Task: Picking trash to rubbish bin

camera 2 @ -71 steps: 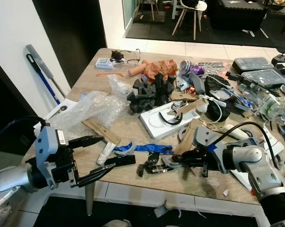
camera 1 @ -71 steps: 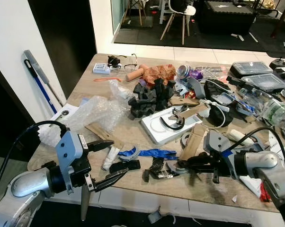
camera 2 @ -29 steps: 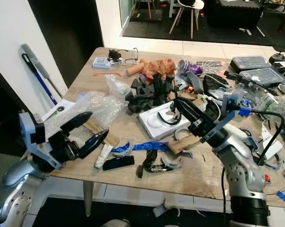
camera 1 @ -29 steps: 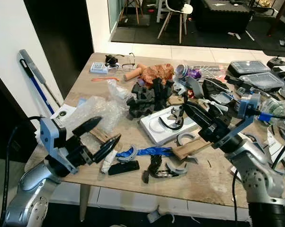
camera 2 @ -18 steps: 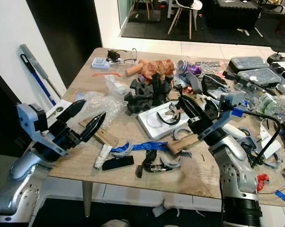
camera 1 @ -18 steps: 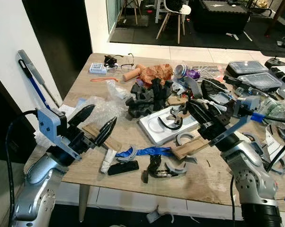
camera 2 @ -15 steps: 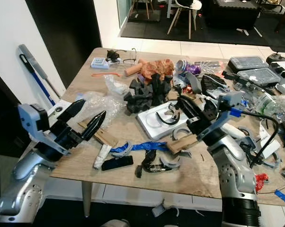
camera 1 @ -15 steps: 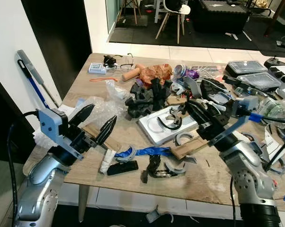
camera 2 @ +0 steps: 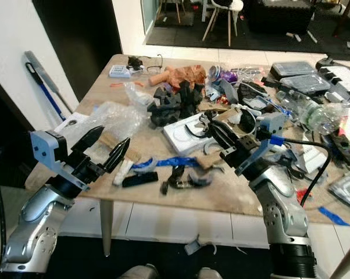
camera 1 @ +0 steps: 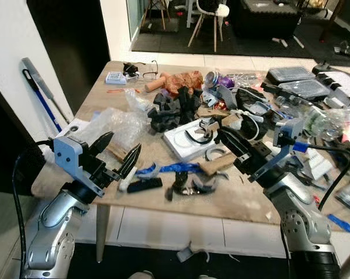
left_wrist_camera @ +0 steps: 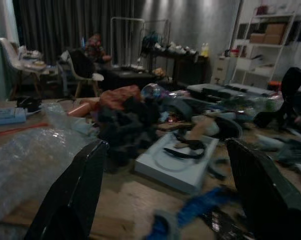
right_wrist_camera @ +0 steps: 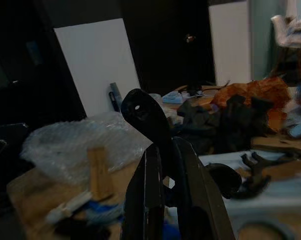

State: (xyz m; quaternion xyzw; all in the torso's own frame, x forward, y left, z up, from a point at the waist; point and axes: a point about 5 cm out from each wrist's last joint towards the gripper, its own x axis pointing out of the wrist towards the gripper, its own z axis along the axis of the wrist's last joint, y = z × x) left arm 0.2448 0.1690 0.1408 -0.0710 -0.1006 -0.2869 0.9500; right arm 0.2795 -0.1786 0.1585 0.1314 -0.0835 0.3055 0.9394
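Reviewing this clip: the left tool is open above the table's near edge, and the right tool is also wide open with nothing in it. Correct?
Not quite. The left tool is open above the cluttered wooden table's near edge, but the right tool is shut on a curved black plastic piece, not open and empty. The right wrist view shows it pinched between the fingers.

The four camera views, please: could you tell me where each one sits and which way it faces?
Left eye view: on the head, looking down at the cluttered wooden table; both silver arms show.
Right eye view: its stereo twin, same scene.
Left wrist view: looks along the open left pincer across the table at the white flat tray.
Right wrist view: looks along the right pincer, shut on a black curved plastic piece, toward the clear bubble wrap.
Both wrist views share the tray.
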